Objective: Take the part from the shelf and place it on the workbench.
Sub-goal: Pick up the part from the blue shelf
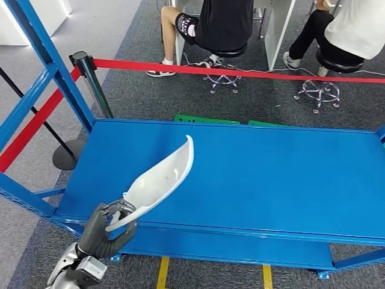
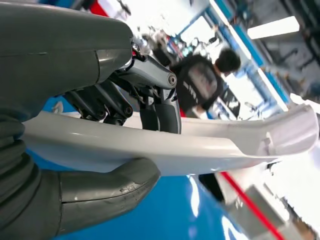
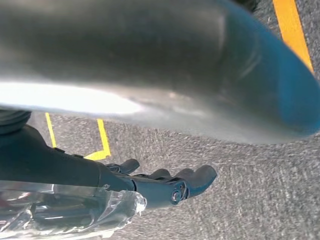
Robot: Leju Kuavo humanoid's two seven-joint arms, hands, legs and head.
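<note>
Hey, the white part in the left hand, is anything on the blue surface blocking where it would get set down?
Nothing visible does. The left hand grips the white part at its near end, above the blue surface, which looks bare beneath and beyond it. The red barrier tape runs behind it, out of the way.

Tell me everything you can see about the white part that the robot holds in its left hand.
The white part is a long, curved, shell-like piece that narrows toward its far tip, with a smooth, glossy surface that looks like moulded plastic. Its inner side is slightly hollow, with small moulded details near the middle. The left hand grips it at its near end, the thumb on one face and the fingers on the other. It slants upward and away from the hand, above the front left area of the blue shelf surface, apparently lifted clear of it.
</note>
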